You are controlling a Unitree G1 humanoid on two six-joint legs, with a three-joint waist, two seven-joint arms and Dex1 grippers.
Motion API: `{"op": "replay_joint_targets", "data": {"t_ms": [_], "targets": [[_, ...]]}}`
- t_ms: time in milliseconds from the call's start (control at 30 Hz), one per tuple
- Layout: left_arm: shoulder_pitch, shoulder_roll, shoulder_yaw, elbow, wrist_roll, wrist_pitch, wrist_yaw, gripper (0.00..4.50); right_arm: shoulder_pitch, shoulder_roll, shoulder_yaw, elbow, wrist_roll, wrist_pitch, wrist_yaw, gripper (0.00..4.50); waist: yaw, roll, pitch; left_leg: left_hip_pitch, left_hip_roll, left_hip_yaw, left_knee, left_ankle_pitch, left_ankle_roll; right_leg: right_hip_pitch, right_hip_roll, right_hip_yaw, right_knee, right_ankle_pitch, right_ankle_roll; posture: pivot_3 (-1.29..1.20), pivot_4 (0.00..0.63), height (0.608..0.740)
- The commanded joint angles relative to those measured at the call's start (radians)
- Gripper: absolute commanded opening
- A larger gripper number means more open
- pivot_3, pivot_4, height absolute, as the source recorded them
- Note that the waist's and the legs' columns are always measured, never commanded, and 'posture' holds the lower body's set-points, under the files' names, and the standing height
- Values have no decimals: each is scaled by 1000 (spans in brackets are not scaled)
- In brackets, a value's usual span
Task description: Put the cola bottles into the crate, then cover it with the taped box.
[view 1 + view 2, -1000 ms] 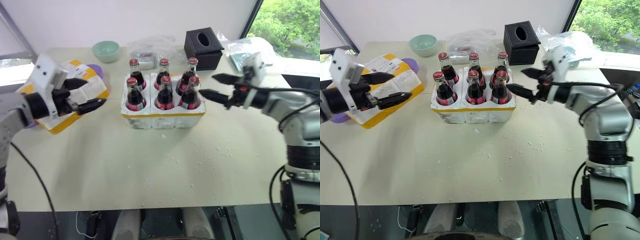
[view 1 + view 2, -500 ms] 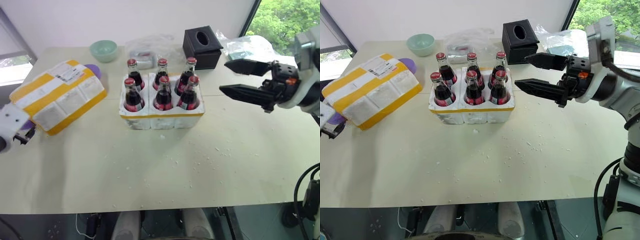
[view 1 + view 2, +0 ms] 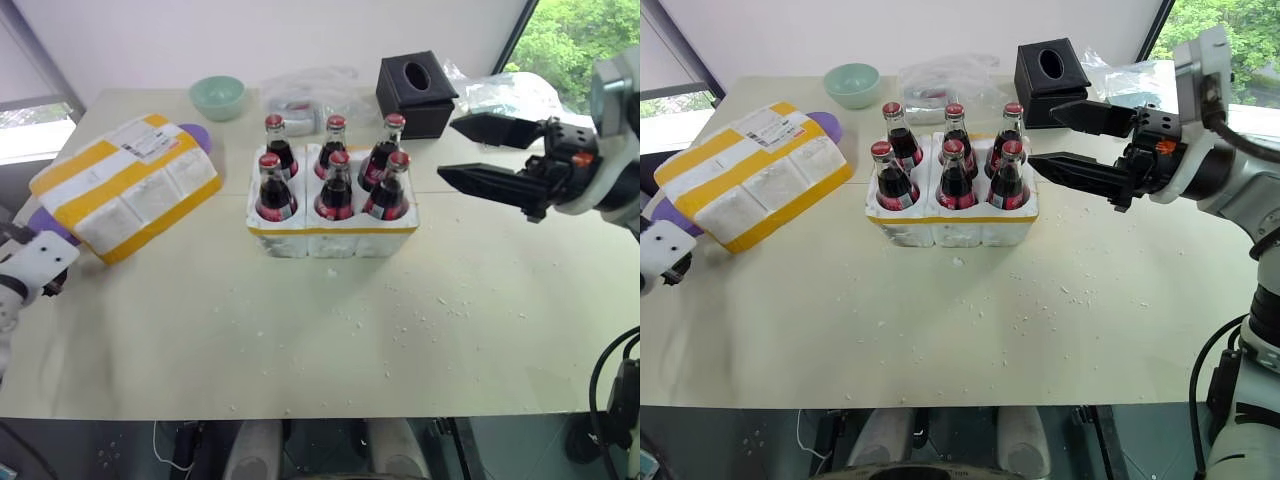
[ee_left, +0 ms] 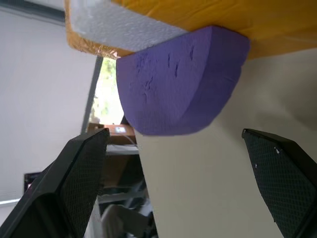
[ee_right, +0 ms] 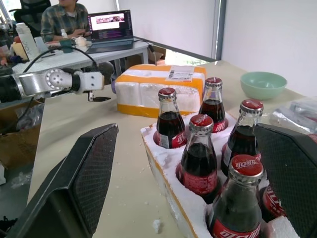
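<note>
Table [image 3: 300, 340]; purple pad [image 4: 178, 84] under taped box [image 3: 125, 185]

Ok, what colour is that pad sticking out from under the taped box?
Purple; the pad under the taped box shows best in the left wrist view.

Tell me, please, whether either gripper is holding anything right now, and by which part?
Nothing is held. The right gripper hangs open beside the cola bottles; the left gripper is open near the taped box.

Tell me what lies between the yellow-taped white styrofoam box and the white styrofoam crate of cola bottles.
Only bare table in the left eye view: the yellow-taped white styrofoam box and the white styrofoam crate stand apart.
</note>
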Motion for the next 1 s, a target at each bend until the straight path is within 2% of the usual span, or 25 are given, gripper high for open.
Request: {"op": "replay_joint_targets", "data": {"t_ms": [33, 367, 467, 500, 533, 600, 667, 1000], "targets": [[-89, -3, -51, 117, 61, -87, 79, 4500, -31, -28, -27, -29, 22, -17, -7, 4441, 0, 0, 0, 0, 0, 0, 0, 0, 0, 0, 0, 0, 0, 0, 1, 0, 150, 737], [-265, -25, -165, 371, 118, -191, 142, 4500, -17, -57, -40, -48, 36, -21, -16, 4441, -2, 0, 0, 1, 0, 0, 0, 0, 0, -1, 1, 0, 3, 1, 1, 0, 150, 737], [-287, -29, -169, 409, 104, -207, 134, 3659, -8, -60, -44, -51, 34, -23, -18, 4500, -2, 0, 0, 1, 0, 1, 1, 0, 0, -1, 1, 0, 3, 1, 1, 0, 150, 737], [-293, -30, -171, 418, 102, -211, 132, 3083, -6, -62, -44, -51, 33, -24, -19, 4500, -2, 0, 0, 1, 0, 1, 1, 0, 0, -1, 1, 0, 3, 1, 1, 0, 150, 737], [-299, -29, -174, 425, 102, -215, 132, 2735, -4, -63, -44, -51, 33, -25, -19, 4500, -1, 0, 0, 1, 0, 1, 1, 0, 0, -1, 1, 0, 3, 1, 1, 0, 150, 737], [-311, -29, -179, 435, 104, -217, 133, 1684, -1, -66, -45, -52, 34, -26, -18, 4500, -1, 0, 0, 1, 0, 1, 1, 0, 0, 0, 1, 0, 4, 1, 1, 0, 150, 737], [-323, -27, -183, 441, 107, -212, 136, 850, 7, -70, -47, -51, 29, -29, -15, 4500, 0, 0, 0, 1, 0, 1, 1, 0, 0, 0, 1, 0, 5, 1, 1, 0, 150, 737], [-373, 25, -157, 390, 86, -206, 111, 850, 65, -124, -65, -22, 49, -17, 34, 4500, 1, -1, -1, 1, 0, 1, 1, 0, 0, 0, 1, 0, 5, 1, 1, 0, 150, 737]]}}
